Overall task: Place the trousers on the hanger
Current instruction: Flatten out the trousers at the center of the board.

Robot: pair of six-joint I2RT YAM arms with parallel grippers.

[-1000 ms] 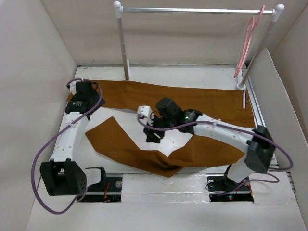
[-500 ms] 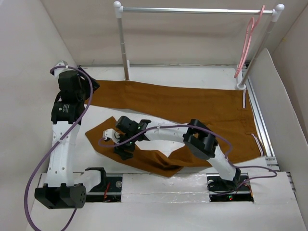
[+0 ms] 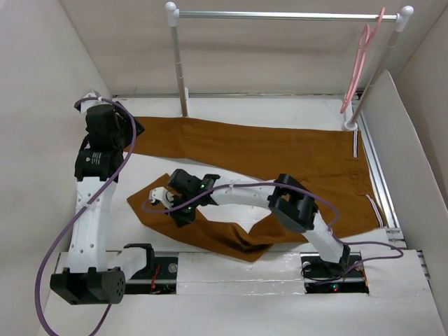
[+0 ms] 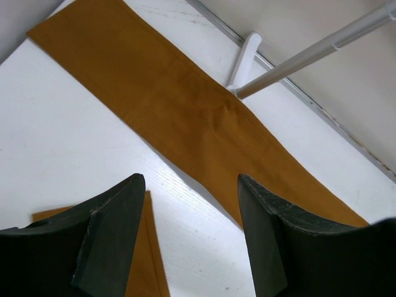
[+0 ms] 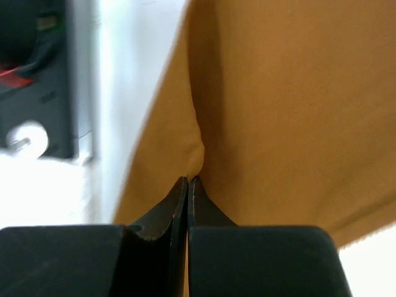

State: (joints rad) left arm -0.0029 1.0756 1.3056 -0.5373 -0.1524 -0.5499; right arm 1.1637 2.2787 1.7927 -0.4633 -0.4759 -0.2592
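Observation:
The rust-brown trousers [image 3: 266, 150] lie flat on the white table, one leg along the back and the other leg [image 3: 217, 234] folded toward the front. My right gripper [image 3: 180, 210] reaches left onto the near leg and is shut, pinching a small ridge of the cloth [image 5: 197, 148] at its tips [image 5: 188, 180]. Raised over the back leg's left end, my left gripper [image 3: 115, 133] is open with only table and cloth [image 4: 185, 105] below its fingers [image 4: 189, 179]. The pink hanger [image 3: 360, 59] hangs at the rail's right end.
A silver rail [image 3: 280, 14] on white posts [image 3: 179, 66] spans the back; the left post's foot [image 4: 244, 55] stands just behind the back leg. Walls close in left, right and behind. The arm bases [image 3: 140, 262] sit at the front edge.
My right gripper reached left to the near leg and closed on its cloth, which has shifted slightly. My left arm rose over the back leg's end and stayed open.

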